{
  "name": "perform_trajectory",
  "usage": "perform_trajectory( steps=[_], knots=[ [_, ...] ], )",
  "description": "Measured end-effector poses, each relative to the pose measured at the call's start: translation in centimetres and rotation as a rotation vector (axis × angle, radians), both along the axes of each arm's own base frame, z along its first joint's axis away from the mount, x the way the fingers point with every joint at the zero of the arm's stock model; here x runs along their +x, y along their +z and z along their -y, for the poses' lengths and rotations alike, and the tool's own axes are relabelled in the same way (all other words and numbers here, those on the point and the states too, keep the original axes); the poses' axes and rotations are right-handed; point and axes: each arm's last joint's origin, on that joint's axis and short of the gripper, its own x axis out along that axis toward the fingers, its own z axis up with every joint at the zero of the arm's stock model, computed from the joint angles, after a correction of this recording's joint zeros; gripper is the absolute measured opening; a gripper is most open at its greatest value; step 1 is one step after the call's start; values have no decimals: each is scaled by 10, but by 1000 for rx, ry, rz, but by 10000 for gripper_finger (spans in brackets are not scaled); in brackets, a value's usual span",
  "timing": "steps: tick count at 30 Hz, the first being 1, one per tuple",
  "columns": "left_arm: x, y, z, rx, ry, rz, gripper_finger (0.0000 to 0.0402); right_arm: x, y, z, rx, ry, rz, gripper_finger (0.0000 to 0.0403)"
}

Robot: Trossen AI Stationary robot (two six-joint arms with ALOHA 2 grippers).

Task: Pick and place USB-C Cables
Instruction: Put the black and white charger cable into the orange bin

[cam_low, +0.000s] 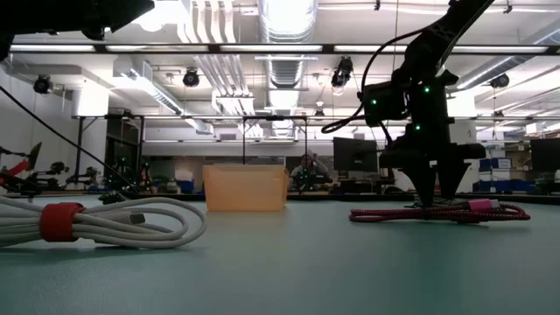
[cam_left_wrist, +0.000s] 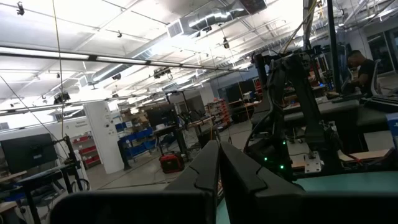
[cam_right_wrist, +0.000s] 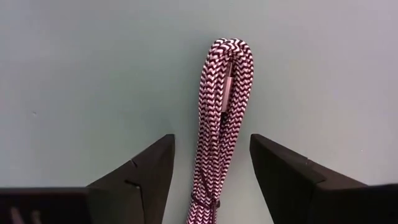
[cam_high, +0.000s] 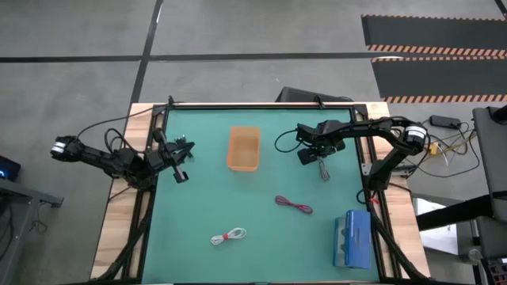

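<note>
Hanging over a braided cable point(cam_right_wrist: 222, 124) right of the middle of the table point(cam_high: 238, 198), the right tool point(cam_right_wrist: 211, 163) is about half open. The left tool point(cam_left_wrist: 219, 168) is pressed together. Red cable point(cam_high: 294, 206) and white cable point(cam_high: 229, 236) are waiting; the orange bin point(cam_high: 243, 148) maybe sits empty.

a flat green table top point(cam_high: 261, 261) with a pale wooden border carries everything here. taking the top view as a clock face with its centre at the middle of the green surface: a translucent orange plastic bin point(cam_high: 243, 148) stands at about 12 o'clock, open side up. a folded braided cable with a zigzag weave point(cam_right_wrist: 224, 112) lies flat at 2 o'clock. a thin dark red coiled cable point(cam_high: 293, 206) lies at 4 o'clock, near the middle. a blue rectangular box point(cam_high: 352, 239) sits farther out at 4 o'clock, just beside the wooden border. a white bundled cable with a red band point(cam_low: 105, 223) lies at 7 o'clock, well apart from the rest.
</note>
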Motion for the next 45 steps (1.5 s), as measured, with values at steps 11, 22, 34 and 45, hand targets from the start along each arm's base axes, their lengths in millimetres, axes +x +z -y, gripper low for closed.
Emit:
perform_trajectory(
  steps=[11, 22, 34, 45],
  knots=[
    [0, 0, 0, 0, 0, 0, 0, 0, 2, 0, -5, -19, 18, 97],
    [0, 0, 0, 0, 0, -1, 0, 1, 3, 1, -21, -12, 37, 19],
    [0, 0, 0, 0, 0, -1, 0, 0, 23, -3, -98, 43, 95, 14],
    [0, 0, 0, 0, 0, -1, 0, 20, 76, -15, -326, 100, 395, 13]
  ],
)
